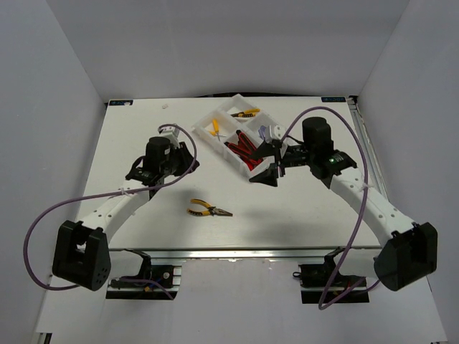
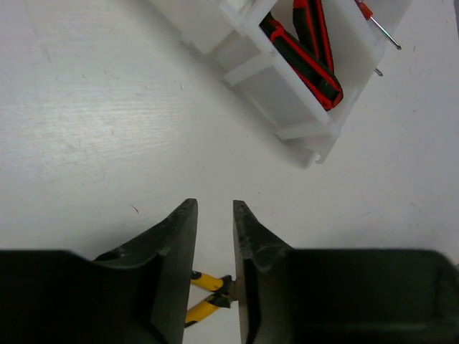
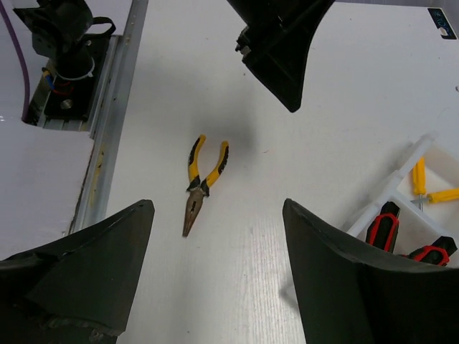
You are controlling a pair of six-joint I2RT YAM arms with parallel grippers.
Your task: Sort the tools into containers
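The white four-compartment tray [image 1: 212, 118] lies at the back centre. It holds yellow-handled pliers [image 1: 247, 112], a tiny yellow-handled tool [image 1: 215, 127], two red-and-black utility knives [image 1: 242, 150] and thin screwdrivers [image 1: 264, 132]. A second pair of yellow-handled pliers [image 1: 209, 210] lies on the table in front, also in the right wrist view [image 3: 203, 183]. My left gripper [image 1: 192, 163] hovers left of the tray, empty, with only a narrow gap between its jaws [image 2: 214, 204]. My right gripper [image 1: 259, 163] is wide open and empty at the tray's near right corner [image 3: 219, 204].
The left wrist view shows the tray's corner [image 2: 301, 136] with the knives [image 2: 305, 50] and a screwdriver [image 2: 376, 25]. A metal rail [image 3: 115, 93] runs along the table's near edge. Grey walls close in the left, back and right sides.
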